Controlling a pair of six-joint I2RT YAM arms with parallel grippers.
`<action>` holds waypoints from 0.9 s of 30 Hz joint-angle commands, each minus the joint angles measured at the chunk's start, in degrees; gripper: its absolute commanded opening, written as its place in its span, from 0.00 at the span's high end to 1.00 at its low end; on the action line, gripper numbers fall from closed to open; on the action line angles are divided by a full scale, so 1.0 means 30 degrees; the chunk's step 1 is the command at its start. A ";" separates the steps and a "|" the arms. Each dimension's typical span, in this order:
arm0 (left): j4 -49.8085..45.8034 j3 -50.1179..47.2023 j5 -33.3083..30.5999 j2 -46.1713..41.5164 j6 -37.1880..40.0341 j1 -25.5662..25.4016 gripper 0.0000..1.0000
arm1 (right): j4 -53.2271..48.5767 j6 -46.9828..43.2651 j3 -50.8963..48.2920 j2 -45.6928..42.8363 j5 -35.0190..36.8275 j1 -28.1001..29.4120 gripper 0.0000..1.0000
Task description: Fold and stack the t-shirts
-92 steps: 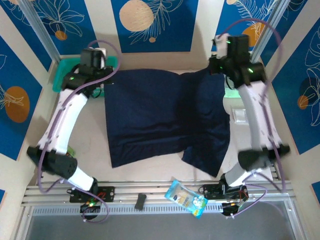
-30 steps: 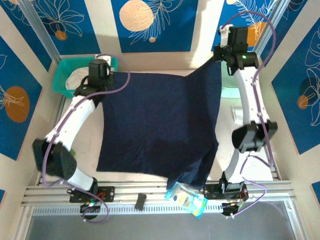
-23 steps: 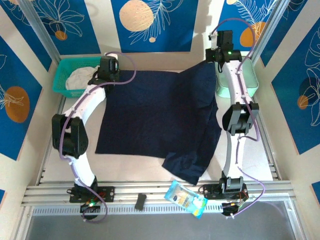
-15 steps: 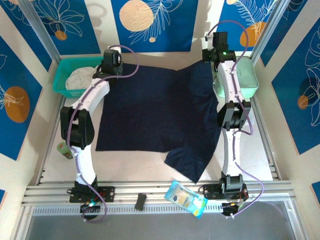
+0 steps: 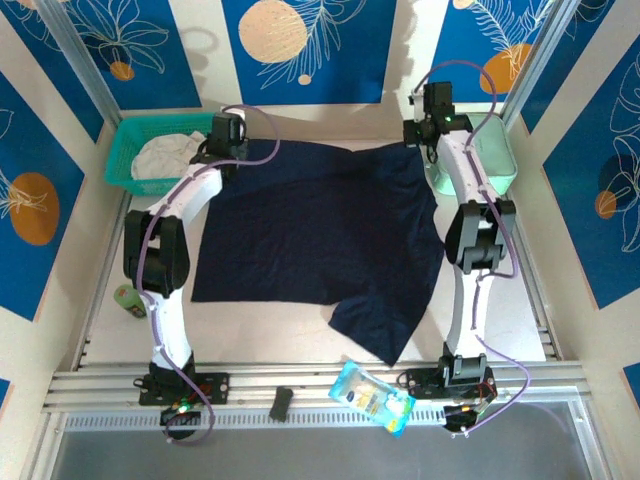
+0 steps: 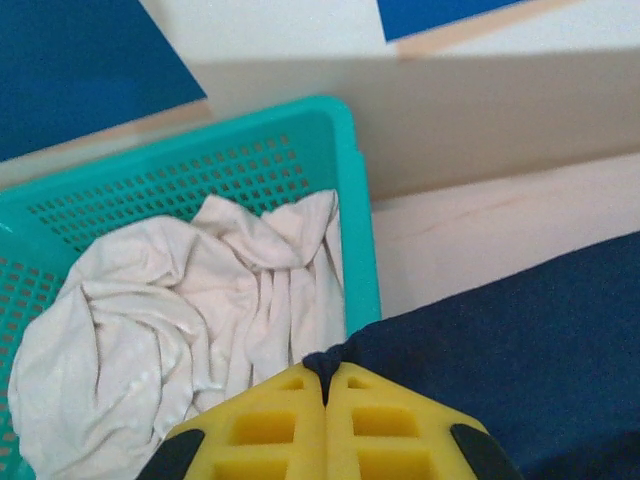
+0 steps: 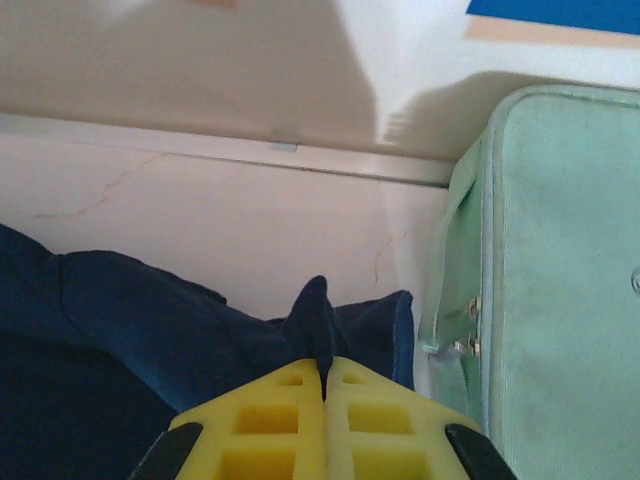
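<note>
Clearly the navy shirt (image 5: 310, 230) is limp and light; my left claw (image 6: 325, 378) and right claw (image 7: 325, 368) pinch its far corners.

Both arms reach far forward from their bases, forearms leaning inward toward each other. The left gripper (image 6: 325, 376) and right gripper (image 7: 326, 368) each have yellow fingers (image 6: 268, 430) pressed flat together, a fold of the navy t-shirt (image 6: 520, 350) pinched at the tips
</note>
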 commanded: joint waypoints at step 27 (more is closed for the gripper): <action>0.5609 -0.9053 0.0555 -0.3823 -0.1232 0.0607 1.00 | 0.5623 0.4369 -1.8028 -1.1479 -0.0519 0.1036 1.00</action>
